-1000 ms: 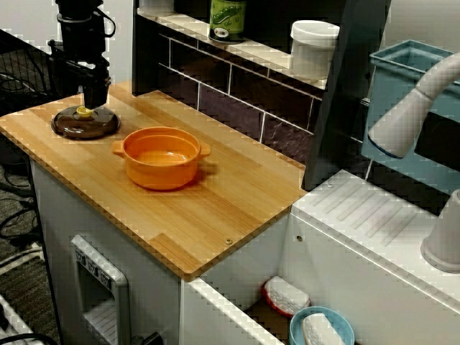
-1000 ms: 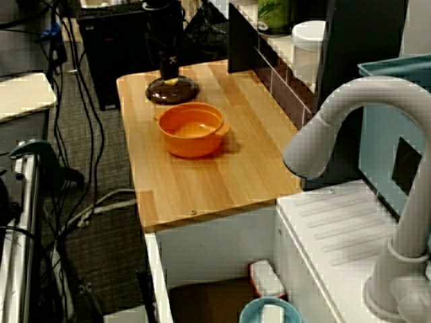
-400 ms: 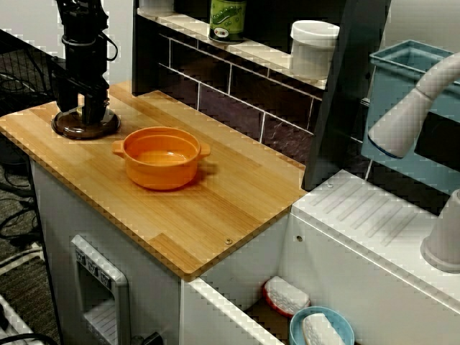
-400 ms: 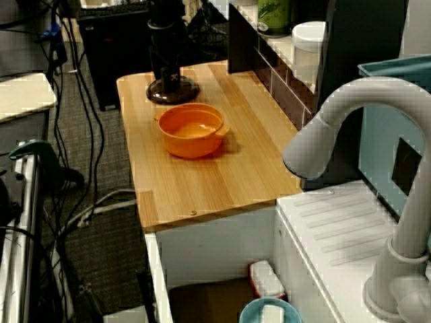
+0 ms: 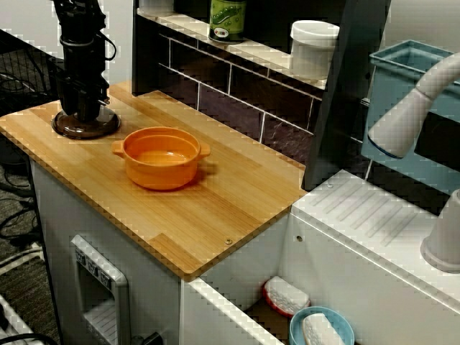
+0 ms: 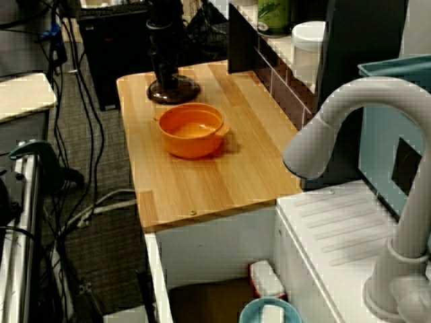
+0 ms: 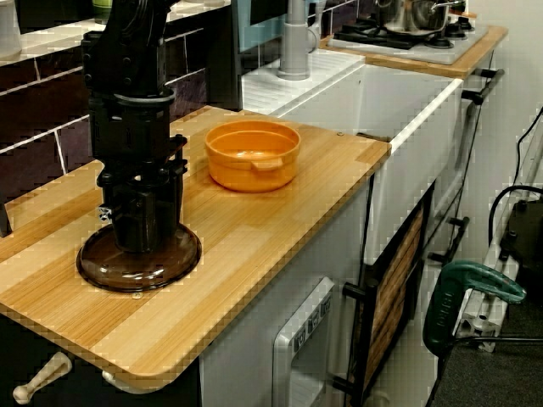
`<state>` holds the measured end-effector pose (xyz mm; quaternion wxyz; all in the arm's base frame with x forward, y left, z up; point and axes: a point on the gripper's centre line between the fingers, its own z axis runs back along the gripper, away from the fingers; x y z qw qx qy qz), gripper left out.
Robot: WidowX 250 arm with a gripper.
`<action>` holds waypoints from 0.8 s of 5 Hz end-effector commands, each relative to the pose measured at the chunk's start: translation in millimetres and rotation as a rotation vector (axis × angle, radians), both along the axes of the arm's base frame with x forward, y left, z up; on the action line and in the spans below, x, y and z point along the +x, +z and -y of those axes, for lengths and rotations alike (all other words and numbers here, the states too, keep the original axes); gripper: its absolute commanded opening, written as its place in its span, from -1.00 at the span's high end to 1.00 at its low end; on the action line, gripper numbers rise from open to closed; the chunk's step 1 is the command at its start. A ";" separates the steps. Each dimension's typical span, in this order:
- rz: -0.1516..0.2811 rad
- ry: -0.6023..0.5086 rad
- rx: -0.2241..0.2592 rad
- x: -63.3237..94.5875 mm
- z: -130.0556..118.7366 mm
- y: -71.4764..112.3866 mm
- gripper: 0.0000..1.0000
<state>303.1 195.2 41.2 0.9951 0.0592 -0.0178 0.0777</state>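
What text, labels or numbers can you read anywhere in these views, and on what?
Nothing reads clearly in any view.
Green jar on the shelf: label print, too blurred to read.
Control panel on the cabinet front: marks too small to read.
Gripper, brown lid, orange pot: no markings visible.

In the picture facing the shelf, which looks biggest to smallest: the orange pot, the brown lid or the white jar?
1. orange pot, clearly the biggest.
2 and 3. brown lid and white jar look about alike, so I won't rank them; the gripper hides the lid's middle.
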 end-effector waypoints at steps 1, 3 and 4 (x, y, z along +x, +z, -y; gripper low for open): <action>-0.030 0.013 -0.079 -4.3 -13.0 20.8 1.00; -0.024 -0.039 -0.198 2.7 10.3 67.4 1.00; -0.012 -0.065 -0.225 1.9 24.7 86.2 1.00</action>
